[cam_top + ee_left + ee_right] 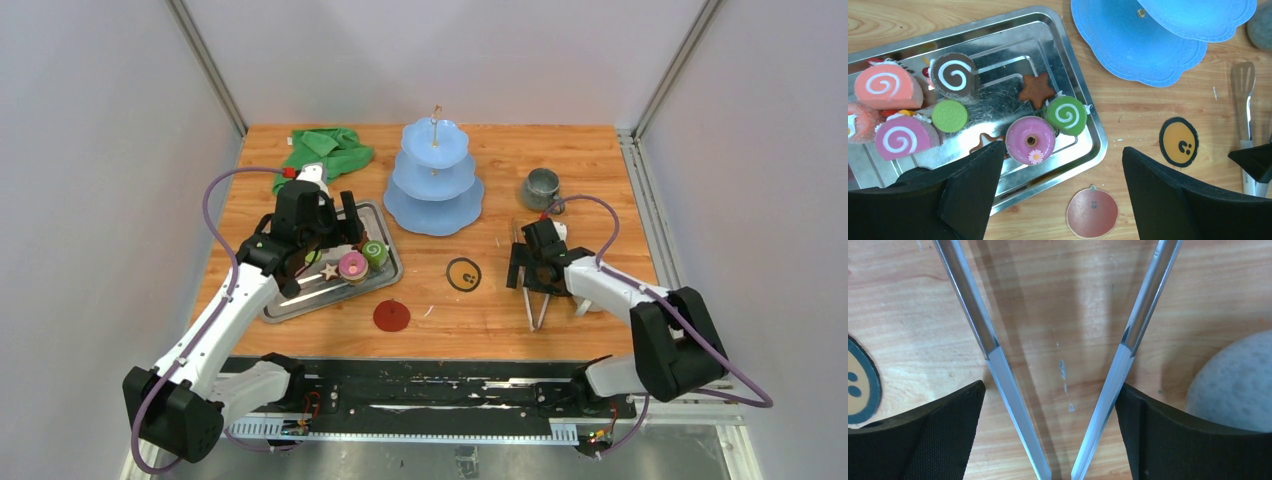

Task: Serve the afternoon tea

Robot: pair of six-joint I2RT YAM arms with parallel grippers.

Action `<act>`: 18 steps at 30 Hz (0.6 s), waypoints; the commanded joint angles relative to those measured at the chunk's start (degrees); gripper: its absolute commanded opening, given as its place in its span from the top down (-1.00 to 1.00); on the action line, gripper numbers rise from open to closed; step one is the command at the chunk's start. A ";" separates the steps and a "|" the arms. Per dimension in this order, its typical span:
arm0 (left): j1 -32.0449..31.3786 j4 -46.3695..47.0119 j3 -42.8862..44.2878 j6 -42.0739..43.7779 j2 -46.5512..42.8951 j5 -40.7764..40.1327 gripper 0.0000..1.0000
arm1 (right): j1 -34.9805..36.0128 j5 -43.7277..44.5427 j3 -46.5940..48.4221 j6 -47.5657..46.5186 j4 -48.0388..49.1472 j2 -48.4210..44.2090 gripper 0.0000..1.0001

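Hovering over: steel tray (1083, 75), my left gripper (1063, 152) spread wide with nothing in it.
Sweets: all lie on the tray. The pink ring (1030, 140) sits just ahead of my left finger (973, 185), and the green swirl roll (1066, 115) is close against it on the stand side.
Right gripper (1050, 387): fully spread and straddling the tongs (968, 315), which lie on the table (560, 150). I judge no clamp yet.
Tongs axis: hinge toward my base, blades fanning away.
Nearer arm: left for the sweets, right for the tongs and the grey-green mug (540, 188).
Destination: blue tiered stand (433, 190), far centre, between my arms.
Room: ring and roll crowd each other, so my wide jaws risk nudging both.
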 commanded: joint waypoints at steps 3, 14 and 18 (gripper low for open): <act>-0.55 1.30 0.71 0.57 0.04 0.39 -0.85 | -0.90 2.36 -0.56 -1.71 4.68 3.64 -0.86; -0.55 0.59 0.71 1.10 0.04 -1.53 -0.86 | 2.10 -2.03 -1.98 -4.70 6.66 2.63 -0.22; -0.55 0.47 0.71 1.10 0.15 -1.75 -0.86 | 5.11 -1.18 -0.47 -6.71 4.98 2.41 -0.14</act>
